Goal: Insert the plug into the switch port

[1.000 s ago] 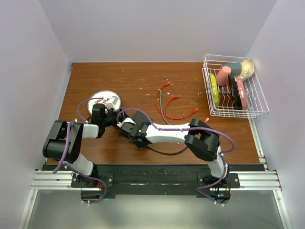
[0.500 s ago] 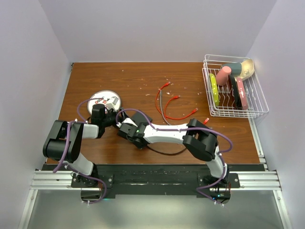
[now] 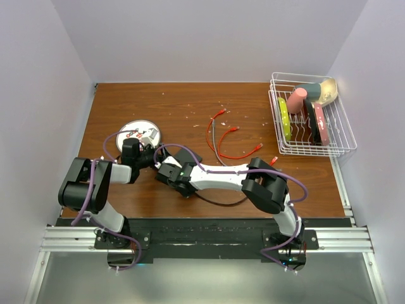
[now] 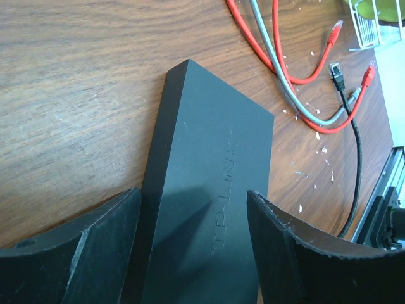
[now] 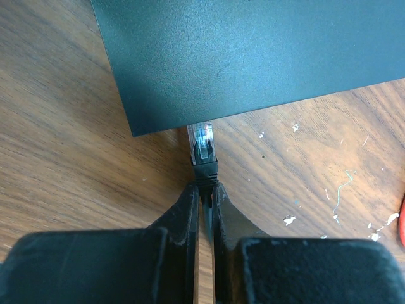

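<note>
Now | matte-black flat rectangular switch box [image 4: 202,209] is clamped between left gripper [image 4: 193,197] jaws | clear-tipped black cable plug [image 5: 202,142] is pinched by right gripper [image 5: 202,190] (tip at box edge)

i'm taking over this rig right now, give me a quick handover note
Left claw: spread wide around the switch, fingers against both long sides, seemingly clamping it.
Right claw: shut on the plug, pinching its black boot.
Where: the plug's clear tip meets the switch's edge near one corner. The port itself is hidden from view.
Done: switch steadied, plug picked up and brought to the edge.
Left: most of the plug's clear body shows, so it is likely not seated. Push it in, then release both claws.
</note>
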`<state>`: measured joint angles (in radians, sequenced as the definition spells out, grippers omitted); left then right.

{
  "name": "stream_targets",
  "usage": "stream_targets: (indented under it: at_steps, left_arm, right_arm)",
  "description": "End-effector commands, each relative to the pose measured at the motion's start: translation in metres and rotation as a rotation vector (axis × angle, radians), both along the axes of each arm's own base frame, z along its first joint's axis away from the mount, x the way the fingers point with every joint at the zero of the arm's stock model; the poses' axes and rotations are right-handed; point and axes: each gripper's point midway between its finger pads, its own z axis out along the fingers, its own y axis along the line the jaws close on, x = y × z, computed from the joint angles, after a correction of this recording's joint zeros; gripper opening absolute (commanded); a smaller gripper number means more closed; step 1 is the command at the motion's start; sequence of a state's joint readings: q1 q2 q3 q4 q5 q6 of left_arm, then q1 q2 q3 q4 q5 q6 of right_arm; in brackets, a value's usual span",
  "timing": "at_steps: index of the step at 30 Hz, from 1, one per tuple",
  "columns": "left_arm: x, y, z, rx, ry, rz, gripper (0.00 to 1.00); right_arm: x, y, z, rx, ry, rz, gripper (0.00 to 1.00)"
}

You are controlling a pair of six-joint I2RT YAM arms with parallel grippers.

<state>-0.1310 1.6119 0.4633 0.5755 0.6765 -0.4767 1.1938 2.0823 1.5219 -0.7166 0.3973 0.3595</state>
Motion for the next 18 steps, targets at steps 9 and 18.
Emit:
stream_targets:
  at_steps: [9, 18]
  left_arm:
    - [-0.006, -0.004, -0.003, -0.038, 0.017, -0.026, 0.68]
    - [-0.006, -0.005, -0.001, -0.048, 0.015, -0.033, 0.66]
  right_arm:
    - [0.009, 0.024, -0.004, 0.08, -0.01, -0.028, 0.0]
    - [0.01, 0.035, -0.007, 0.081, 0.004, -0.021, 0.0]
